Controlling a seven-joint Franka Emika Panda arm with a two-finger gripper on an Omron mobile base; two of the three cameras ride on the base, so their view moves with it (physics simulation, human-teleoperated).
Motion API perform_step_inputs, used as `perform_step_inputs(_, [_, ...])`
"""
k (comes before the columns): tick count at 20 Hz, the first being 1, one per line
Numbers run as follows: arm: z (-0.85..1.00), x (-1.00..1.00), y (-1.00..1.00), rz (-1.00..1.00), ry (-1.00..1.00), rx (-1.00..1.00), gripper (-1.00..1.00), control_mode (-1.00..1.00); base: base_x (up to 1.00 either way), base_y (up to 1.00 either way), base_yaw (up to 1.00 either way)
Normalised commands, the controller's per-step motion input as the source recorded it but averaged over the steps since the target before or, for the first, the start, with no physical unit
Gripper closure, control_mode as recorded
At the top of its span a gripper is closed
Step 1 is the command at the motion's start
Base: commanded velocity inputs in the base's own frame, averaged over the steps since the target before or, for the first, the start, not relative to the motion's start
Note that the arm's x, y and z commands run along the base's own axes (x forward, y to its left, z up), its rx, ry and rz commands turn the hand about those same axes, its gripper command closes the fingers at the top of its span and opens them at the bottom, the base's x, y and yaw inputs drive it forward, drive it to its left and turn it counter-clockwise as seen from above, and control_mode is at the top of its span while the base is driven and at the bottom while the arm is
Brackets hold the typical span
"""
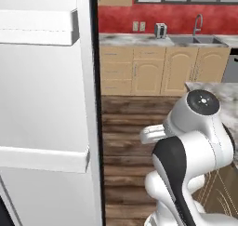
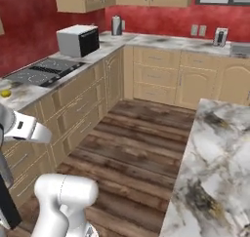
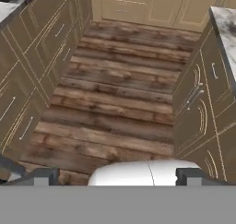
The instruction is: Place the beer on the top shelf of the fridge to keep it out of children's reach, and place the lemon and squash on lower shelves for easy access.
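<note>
Gripper [image 3: 117, 174] with fingers spread wide apart, holding nothing, aimed down at the wooden floor [image 3: 115, 103]; lemon [image 2: 5, 93] lying on the counter [image 2: 19, 97] beside the stove [image 2: 41, 70].

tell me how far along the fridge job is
Looks barely started. Done: the fridge door seems to stand open, its white lining and racks facing the base. In hand: nothing; the gripper is open over bare wood floor. Left: everything; the lemon sits on the counter by the cooktop.
</note>
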Motion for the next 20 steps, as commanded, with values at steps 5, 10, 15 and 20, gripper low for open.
perform_step_inputs(5, [0.0,0.0,0.0,0.0,0.0,0.0,-1.0,1.0,1.0,-0.35,0.16])
perform_step_inputs(10, [0.0,0.0,0.0,0.0,0.0,0.0,-1.0,1.0,1.0,-0.1,0.39])
perform_step_inputs(15, [0.0,0.0,0.0,0.0,0.0,0.0,-1.0,1.0,1.0,0.0,0.56])
perform_step_inputs(20, [0.0,0.0,0.0,0.0,0.0,0.0,-1.0,1.0,0.98,0.0,0.66])
